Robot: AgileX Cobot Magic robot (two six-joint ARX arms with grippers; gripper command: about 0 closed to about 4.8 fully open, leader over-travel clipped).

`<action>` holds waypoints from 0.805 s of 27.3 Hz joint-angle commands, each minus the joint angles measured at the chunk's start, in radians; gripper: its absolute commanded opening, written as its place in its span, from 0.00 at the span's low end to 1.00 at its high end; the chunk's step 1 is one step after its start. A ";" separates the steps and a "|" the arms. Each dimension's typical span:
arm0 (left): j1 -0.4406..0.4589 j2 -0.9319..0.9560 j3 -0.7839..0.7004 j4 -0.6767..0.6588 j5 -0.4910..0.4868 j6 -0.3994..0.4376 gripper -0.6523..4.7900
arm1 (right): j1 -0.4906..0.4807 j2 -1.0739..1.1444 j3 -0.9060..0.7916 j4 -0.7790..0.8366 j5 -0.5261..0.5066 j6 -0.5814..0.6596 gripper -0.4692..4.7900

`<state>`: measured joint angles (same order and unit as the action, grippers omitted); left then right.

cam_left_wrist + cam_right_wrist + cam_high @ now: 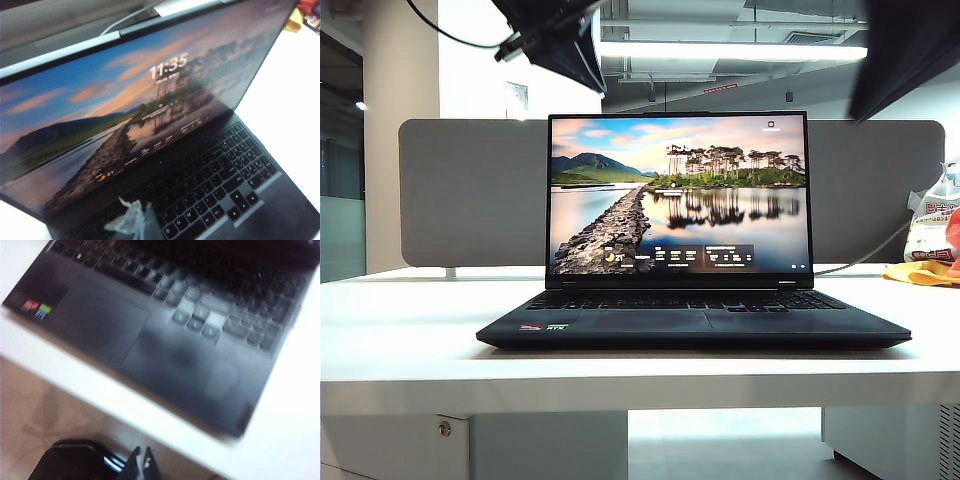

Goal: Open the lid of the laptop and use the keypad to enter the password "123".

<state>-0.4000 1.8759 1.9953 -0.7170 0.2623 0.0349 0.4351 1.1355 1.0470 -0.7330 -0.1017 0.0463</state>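
The white worktop [410, 330] carries the laptop [692, 328] at its middle, close to the front edge. Its lid [680, 190] stands upright and open, the screen lit with a lake scene. The keypad [215, 187] lies bare below it. The left claw [134, 220] hangs clenched over the keys, empty. The right claw [141, 462], tips together, hovers off the worktop's front edge.

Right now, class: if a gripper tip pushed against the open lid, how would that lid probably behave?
The lid looks thin and stands upright on its hinge, so it would probably swing back rather than flex. Its screen looks glossy, so likely slippery and scratch-prone. The laptop base sits low and wide on the table, so tipping seems unlikely.
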 commanded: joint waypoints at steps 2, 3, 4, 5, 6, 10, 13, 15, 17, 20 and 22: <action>-0.014 -0.055 -0.044 0.007 0.016 0.015 0.11 | -0.022 0.100 0.044 0.120 0.002 -0.002 0.08; -0.018 -0.067 -0.059 0.008 0.024 0.017 0.11 | -0.028 0.126 0.060 0.131 0.002 -0.002 0.08; -0.024 -0.079 -0.076 0.012 0.031 0.018 0.11 | -0.036 0.159 0.084 0.137 0.003 -0.002 0.08; -0.033 -0.096 -0.101 0.016 0.032 0.018 0.11 | -0.046 0.185 0.106 0.139 0.000 -0.002 0.08; -0.040 -0.109 -0.122 0.021 0.033 0.018 0.11 | -0.057 0.209 0.130 0.139 -0.005 -0.003 0.08; -0.071 -0.169 -0.207 0.037 0.031 0.018 0.11 | -0.090 0.307 0.229 0.135 -0.011 -0.003 0.08; -0.091 -0.213 -0.249 0.036 0.031 0.018 0.11 | -0.116 0.366 0.286 0.129 -0.017 -0.018 0.08; -0.109 -0.245 -0.283 0.043 0.030 0.018 0.11 | -0.119 0.406 0.316 0.124 -0.016 -0.022 0.08; -0.122 -0.287 -0.325 0.051 0.030 0.016 0.11 | -0.130 0.438 0.331 0.125 -0.017 -0.026 0.08; -0.165 -0.389 -0.443 0.078 0.026 0.014 0.11 | -0.147 0.530 0.346 0.129 -0.029 -0.025 0.08; -0.196 -0.450 -0.513 0.097 0.003 0.005 0.11 | -0.154 0.584 0.346 0.130 -0.032 -0.025 0.08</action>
<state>-0.5838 1.4502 1.4986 -0.6449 0.2844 0.0490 0.2821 1.7084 1.3891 -0.6113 -0.1310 0.0246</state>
